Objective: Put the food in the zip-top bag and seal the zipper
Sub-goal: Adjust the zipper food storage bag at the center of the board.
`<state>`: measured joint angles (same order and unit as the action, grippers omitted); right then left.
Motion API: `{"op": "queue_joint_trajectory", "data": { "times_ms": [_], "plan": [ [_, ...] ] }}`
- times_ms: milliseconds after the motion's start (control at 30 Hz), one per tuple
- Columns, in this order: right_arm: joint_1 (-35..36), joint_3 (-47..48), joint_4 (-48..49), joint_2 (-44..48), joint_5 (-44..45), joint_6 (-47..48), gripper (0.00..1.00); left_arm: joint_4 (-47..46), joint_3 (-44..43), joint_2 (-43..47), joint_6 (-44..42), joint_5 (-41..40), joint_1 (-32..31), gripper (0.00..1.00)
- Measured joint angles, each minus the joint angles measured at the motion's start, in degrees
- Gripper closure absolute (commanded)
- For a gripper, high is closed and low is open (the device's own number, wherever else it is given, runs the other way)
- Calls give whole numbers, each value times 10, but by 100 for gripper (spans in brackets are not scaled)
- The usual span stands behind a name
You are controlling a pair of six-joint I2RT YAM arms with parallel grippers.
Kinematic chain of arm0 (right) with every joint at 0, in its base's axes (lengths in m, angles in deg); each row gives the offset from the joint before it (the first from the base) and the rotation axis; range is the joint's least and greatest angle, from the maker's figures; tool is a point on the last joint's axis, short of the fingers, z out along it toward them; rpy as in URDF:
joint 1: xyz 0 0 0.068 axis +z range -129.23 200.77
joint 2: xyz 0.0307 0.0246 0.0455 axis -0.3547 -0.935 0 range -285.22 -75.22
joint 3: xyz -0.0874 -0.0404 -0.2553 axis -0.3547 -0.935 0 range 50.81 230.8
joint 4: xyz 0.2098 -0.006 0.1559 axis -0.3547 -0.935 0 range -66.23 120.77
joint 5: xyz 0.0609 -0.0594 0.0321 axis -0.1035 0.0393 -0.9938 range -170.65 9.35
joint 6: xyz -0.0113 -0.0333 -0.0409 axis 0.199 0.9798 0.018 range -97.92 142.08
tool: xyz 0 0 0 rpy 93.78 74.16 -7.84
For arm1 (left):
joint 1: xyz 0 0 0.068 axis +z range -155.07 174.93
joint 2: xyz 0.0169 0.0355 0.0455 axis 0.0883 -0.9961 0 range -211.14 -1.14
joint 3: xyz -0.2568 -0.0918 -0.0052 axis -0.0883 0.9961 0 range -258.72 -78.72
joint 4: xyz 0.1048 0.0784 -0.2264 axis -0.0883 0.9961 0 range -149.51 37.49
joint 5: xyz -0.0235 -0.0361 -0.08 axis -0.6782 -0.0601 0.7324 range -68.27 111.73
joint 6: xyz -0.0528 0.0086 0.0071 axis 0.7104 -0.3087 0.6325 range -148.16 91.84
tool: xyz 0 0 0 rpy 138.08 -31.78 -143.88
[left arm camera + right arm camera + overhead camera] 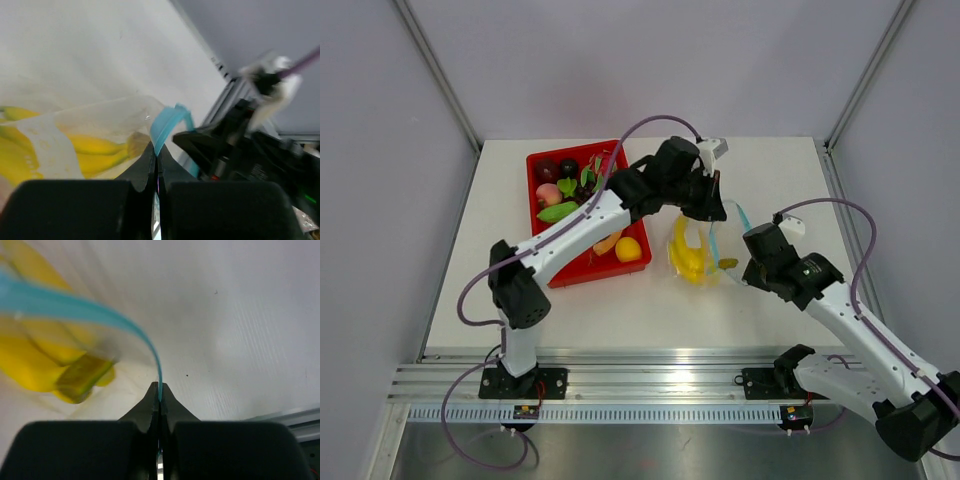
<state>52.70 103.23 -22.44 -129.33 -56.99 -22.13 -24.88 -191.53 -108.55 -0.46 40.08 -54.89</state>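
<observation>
**Step in hand: lifting and shaking the bag by its mouth**

Status. The zip-top bag (708,240) is held up above the worktop (770,170) just to the right of the red tray (533,160), between the two arms. The yellow banana bunch (688,258) is inside it. The left end effector (155,149) is clamped on the zipper (168,124), fingers together with the teal strip pinched between them. The right end effector (160,387) is likewise clamped on the same strip, at another point along it. Between the two grips the strip arcs and looks slack, so the mouth is probably not pressed shut along its whole run.

Procedure for closing the zipper afterwards, as judged from this state:

1. Keep one end effector fixed as an anchor and hold the strip taut against it.
2. Draw the other along the strip with steady pinch pressure, in line with the strip rather than across it.
3. Lay the bag low on the worktop so that the banana bunch does not slide toward the mouth and block the seal.
4. Avoid twisting the strip; a twisted track is unlikely to mate.

Note. The citrus (628,249), dark red fruits (548,168) and green pieces (558,211) lie in the tray, not in the bag. If they are to go in, the mouth is needed open first.
</observation>
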Motion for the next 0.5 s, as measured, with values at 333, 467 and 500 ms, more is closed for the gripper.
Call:
{"op": "queue_joint_trajectory", "data": {
  "times_ms": [333,467,500],
  "plan": [
    [0,12,-7,25,-5,-6,85,29,16,-61,-3,1,7,100],
    [0,13,-9,37,-1,-23,60,25,15,-59,-2,6,8,100],
    [0,13,-10,43,0,-28,59,25,15,-59,-2,7,8,100]
  ]
}}
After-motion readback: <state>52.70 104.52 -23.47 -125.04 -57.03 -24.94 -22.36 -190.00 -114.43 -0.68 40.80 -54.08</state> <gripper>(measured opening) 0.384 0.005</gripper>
